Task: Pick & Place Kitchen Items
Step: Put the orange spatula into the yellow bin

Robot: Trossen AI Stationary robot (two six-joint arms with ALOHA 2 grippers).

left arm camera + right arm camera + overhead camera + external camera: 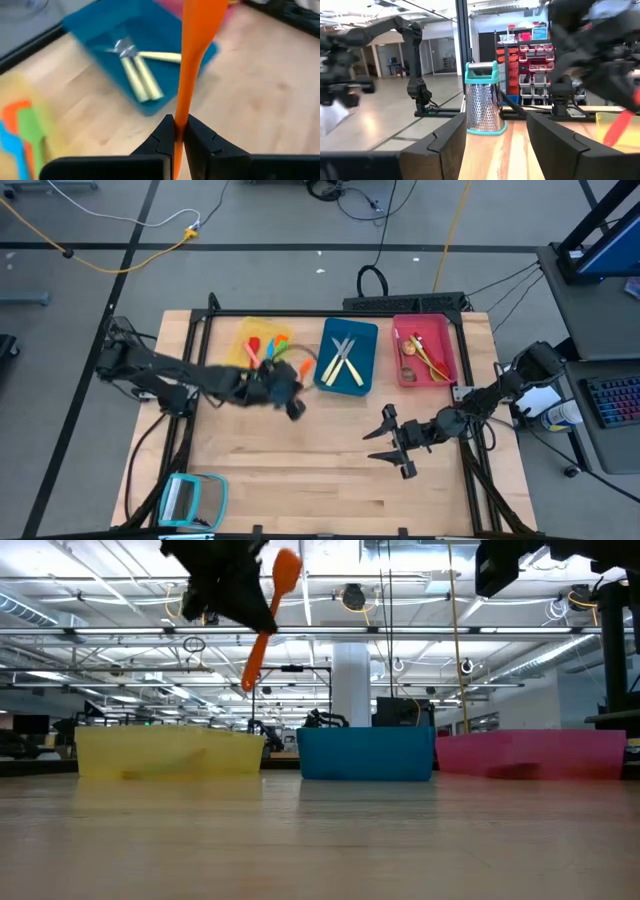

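The long orange plastic spatula (191,65) is smooth and slim, with a flat, wider end. The left gripper (176,131) pinches it by its thin handle, with both dark fingers pressed tight on it. In the low view the spatula (268,618) hangs tilted in the air, high over the table, with its wide end up. Seen from above, the left gripper (283,390) is just in front of the yellow tray and the blue tray, close to the gap between them.

Past the left gripper lies the yellow rectangular plastic tray (240,345). In it are a red plastic utensil (254,348), an orange one, a blue one and a green one (283,349), lying side by side. Next to it is the blue rectangular plastic tray (365,350). It holds pale yellow utensils (345,362) that cross over each other; some have shiny metal ends. Farther along is the red rectangular plastic tray (448,340), with a few thin yellow and red things in it that are too small to tell apart.

The right gripper (393,442) is well apart from the left one, over bare wood in front of the blue and red trays. Its two fingers are spread wide and hold nothing.

The table (330,480) is light wood with thin boards. Near its front corner on the left arm's side lies a metal grater with a teal frame (185,500), full of little holes.
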